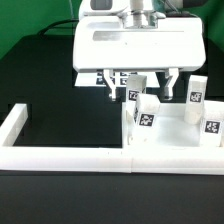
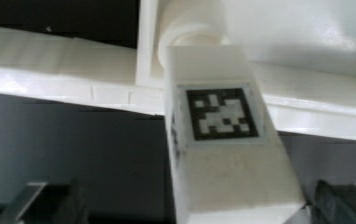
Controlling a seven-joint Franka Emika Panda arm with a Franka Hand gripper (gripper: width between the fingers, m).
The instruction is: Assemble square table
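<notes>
The large flat white square tabletop slab [image 1: 172,136] lies on the black table [image 1: 50,85] at the exterior view's right, pressed into the corner of the long low white border wall [image 1: 60,156], which runs across the front and turns back along the exterior view's left; several small white tagged leg blocks stand on or beside the slab, one upright leg block [image 1: 147,113] near its middle with its long axis vertical, another [image 1: 196,93] upright toward the exterior view's right, a third [image 1: 212,127] low at the slab's right edge; in the wrist view a long white leg [image 2: 219,140] with a black-and-white tag runs lengthwise away from the camera toward the white slab [image 2: 68,65]; the arm hangs over the slab, its broad white wrist housing [image 1: 135,45] tilted; the two-finger gripper [image 1: 142,87] points down at a slant with its fingers spread apart, holding nothing, the tips just above the leg blocks.
</notes>
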